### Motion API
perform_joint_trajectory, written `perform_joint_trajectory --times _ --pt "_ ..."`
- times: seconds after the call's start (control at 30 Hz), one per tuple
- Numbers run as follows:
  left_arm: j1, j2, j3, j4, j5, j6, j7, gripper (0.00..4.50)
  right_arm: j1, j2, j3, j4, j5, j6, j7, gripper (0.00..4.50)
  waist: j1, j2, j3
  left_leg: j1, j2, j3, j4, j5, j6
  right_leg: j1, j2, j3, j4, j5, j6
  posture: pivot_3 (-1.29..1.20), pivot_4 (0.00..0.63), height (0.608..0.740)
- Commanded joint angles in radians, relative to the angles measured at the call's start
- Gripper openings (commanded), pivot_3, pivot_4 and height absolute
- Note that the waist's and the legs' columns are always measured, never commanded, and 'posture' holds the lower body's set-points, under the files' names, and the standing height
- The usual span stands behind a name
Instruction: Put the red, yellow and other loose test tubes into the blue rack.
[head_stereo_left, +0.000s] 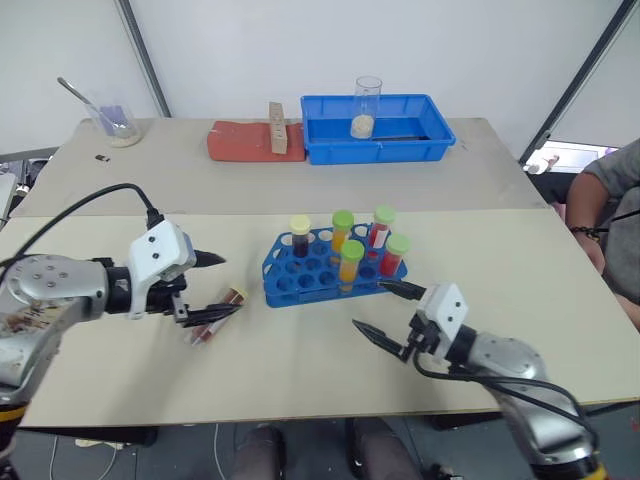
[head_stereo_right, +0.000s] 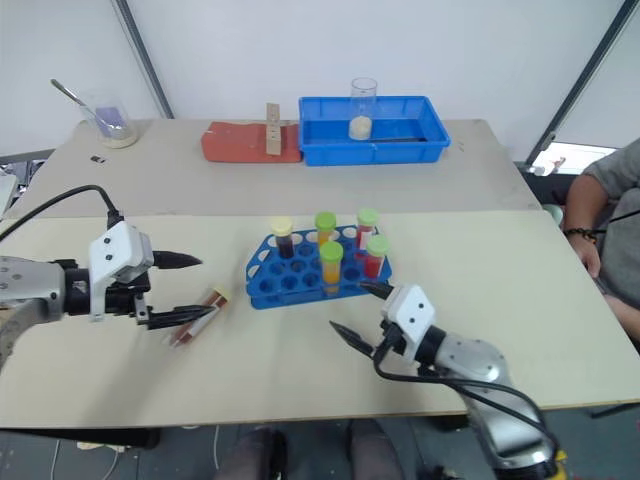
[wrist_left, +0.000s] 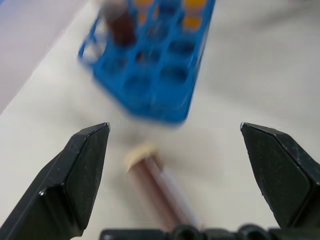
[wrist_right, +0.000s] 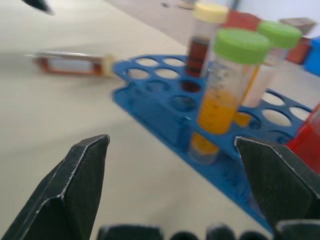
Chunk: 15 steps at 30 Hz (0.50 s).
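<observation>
Blue rack (head_stereo_left: 330, 268): bright blue plastic, its top a grid of round holes, standing on the pale counter (head_stereo_left: 300, 180); this is the landmark.
In the rack: five capped clear tubes stand upright. One holds dark red-brown liquid under a pale yellow cap (head_stereo_left: 300, 236); two hold yellow-orange liquid under green caps (head_stereo_left: 350, 266); two hold red liquid under green caps (head_stereo_left: 393, 256).
Loose tube (head_stereo_left: 216, 315): clear plastic, dark red-brown liquid, pale cap; lies flat on the counter just left of the rack, cap end toward it.
Left gripper (head_stereo_left: 218, 286): left of the rack, black pointed fingers spread wide, empty, the lower finger over the loose tube; whether it touches it, I cannot tell.
Right gripper (head_stereo_left: 388, 313): just in front of the rack's right end, fingers wide apart, holding nothing.
Blue tray (head_stereo_left: 375, 128): rectangular, well behind the rack; a clear glass cylinder (head_stereo_left: 366, 108) with pale powder at the bottom stands in it.
Red pad (head_stereo_left: 255, 141): flat, beside the tray, behind the rack.
</observation>
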Motion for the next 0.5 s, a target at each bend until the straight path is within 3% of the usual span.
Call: perform_joint_trajectory --times 0.03,0.27,0.5 --pt "-0.099 0.062 -0.069 0.055 0.019 0.114 -0.031 4.50 -0.064 -0.068 -0.044 -0.098 0.145 0.094 0.090 4.45 0.000 0.000 0.000 0.000 0.000 0.000 0.000 0.000 0.000 0.000 0.000 0.000 0.000 0.000 0.000 0.00 0.150 0.729" --pt "-0.353 -0.002 -0.293 0.103 0.018 0.433 0.004 4.50 -0.187 -0.089 0.025 -0.142 0.221 0.178 0.133 4.45 0.006 -0.001 0.001 -0.002 0.000 -0.001 0.000 0.000 0.000 0.000 0.001 0.000 -0.001 -0.001 0.000 0.00 0.150 0.729" --pt "-0.538 -0.045 -0.506 0.173 0.090 0.579 0.001 4.50 -0.209 -0.042 0.082 -0.176 0.221 0.206 0.089 4.45 0.020 -0.005 0.003 -0.004 -0.001 -0.001 0.001 0.000 0.001 -0.001 0.001 0.000 -0.001 0.000 0.004 0.00 0.150 0.729"
